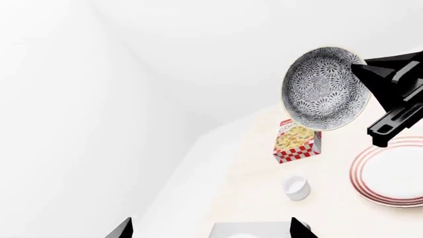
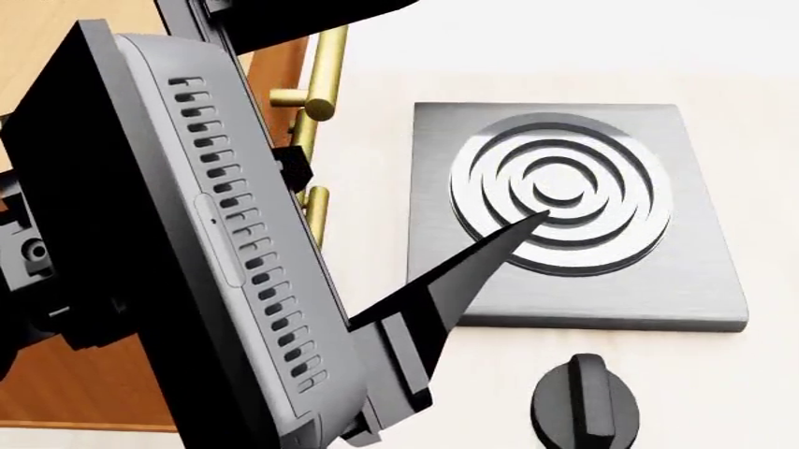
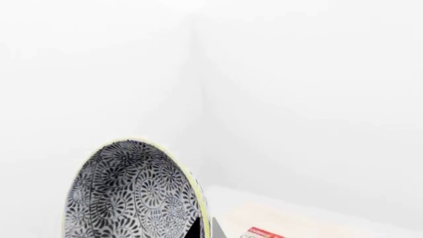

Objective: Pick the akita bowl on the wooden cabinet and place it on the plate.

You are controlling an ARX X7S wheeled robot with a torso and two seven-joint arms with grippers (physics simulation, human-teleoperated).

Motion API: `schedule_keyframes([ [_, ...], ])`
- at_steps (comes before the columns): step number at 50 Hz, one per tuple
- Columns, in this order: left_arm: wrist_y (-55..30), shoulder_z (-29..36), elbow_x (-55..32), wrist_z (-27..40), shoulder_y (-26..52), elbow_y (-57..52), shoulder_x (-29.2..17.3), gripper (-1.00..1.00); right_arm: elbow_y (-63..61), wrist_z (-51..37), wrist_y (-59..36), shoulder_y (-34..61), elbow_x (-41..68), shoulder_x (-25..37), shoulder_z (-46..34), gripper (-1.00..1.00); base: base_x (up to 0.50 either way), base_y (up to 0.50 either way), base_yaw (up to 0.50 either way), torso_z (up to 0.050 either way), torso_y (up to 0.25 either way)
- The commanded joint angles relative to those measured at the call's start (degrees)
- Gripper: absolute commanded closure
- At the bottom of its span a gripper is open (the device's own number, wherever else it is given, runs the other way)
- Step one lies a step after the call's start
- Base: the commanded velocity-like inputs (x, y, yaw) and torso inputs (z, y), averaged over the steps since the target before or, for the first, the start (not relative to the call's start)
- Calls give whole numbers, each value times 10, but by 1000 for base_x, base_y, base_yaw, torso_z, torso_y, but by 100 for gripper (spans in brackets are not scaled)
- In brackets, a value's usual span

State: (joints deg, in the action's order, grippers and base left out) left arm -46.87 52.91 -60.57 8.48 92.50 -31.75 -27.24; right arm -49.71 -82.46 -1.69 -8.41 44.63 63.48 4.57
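Right now my right fingers (image 1: pixel 370 74) pinch the rim of the akita bowl (image 1: pixel 324 88), holding it aloft and tilted above the worktop (image 1: pixel 251 163), short of the plate (image 1: pixel 393 173), ready to carry across. My left fingers are spread wide.

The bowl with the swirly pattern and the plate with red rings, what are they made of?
The bowl looks like glazed ceramic: smooth, with a fine dark flower pattern printed inside and a pale rim. The plate looks like glossy white ceramic too, with thin red rings painted round its rim. These are simulator renders, so that is only how they look.
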Motion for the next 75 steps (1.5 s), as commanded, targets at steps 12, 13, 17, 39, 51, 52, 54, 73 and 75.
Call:
schedule_keyframes([
  [12,7,3,5,-1,-9,2,-4,-100,38,86,110,-55,58,-62,92,100,0,0,0,0,0],
  [13,7,3,5,-1,-9,2,-5,-100,38,89,113,-60,61,-63,98,100,0,0,0,0,0],
  [17,7,4,5,-1,-9,2,-4,-100,42,102,127,-73,68,-72,113,100,0,0,0,0,0],
  [39,17,7,11,3,-24,-2,-10,-100,68,132,135,-75,131,-54,157,100,0,0,0,0,0],
  [51,18,6,9,2,-22,-1,-10,-100,111,141,128,-41,192,-34,154,100,0,0,0,1,0],
  [52,19,6,10,2,-23,0,-10,-100,113,142,127,-36,194,-32,149,100,0,0,0,0,0],
  [54,20,8,12,1,-25,0,-10,-100,121,145,130,-27,213,-32,149,100,0,0,0,0,5],
  [73,26,9,15,-1,-30,4,-12,-100,156,215,164,-16,355,-68,177,100,0,0,0,0,0],
  [75,27,10,17,-1,-30,5,-12,-100,157,215,165,-18,357,-71,179,100,0,0,0,0,0],
])
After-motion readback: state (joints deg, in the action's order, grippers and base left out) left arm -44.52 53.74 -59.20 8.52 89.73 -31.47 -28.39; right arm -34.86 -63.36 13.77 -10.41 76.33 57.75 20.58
